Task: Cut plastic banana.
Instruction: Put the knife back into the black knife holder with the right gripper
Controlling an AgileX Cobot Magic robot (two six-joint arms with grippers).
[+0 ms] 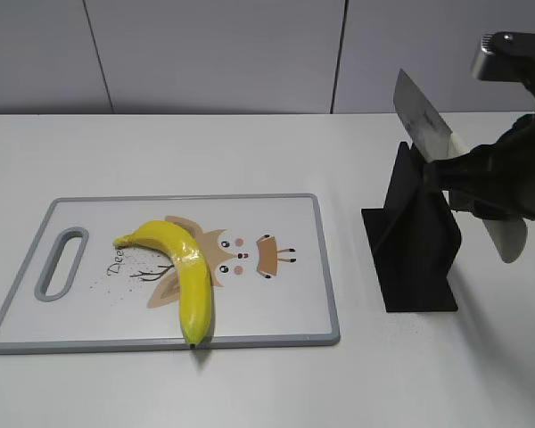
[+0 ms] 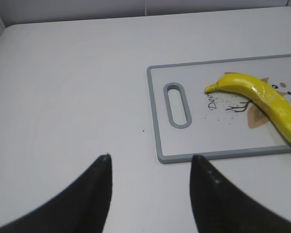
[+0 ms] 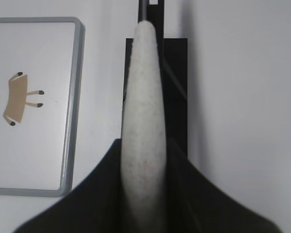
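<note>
The plastic banana (image 1: 180, 270) lies curved on the grey-rimmed cutting board (image 1: 276, 332) toward the worktop's front-left, its dark tip reaching the board's front rim and its stem end pointing at the handle slot (image 1: 62, 262). Toward the right edge, the right gripper (image 1: 471, 183) has its fingers clamped on the pale handle of a knife (image 1: 421, 116), the blade tilted up above the black stand (image 1: 415, 241). The left gripper (image 2: 150, 167) hangs over bare worktop near the front-left corner, fingers spread wide and holding nothing.
</note>
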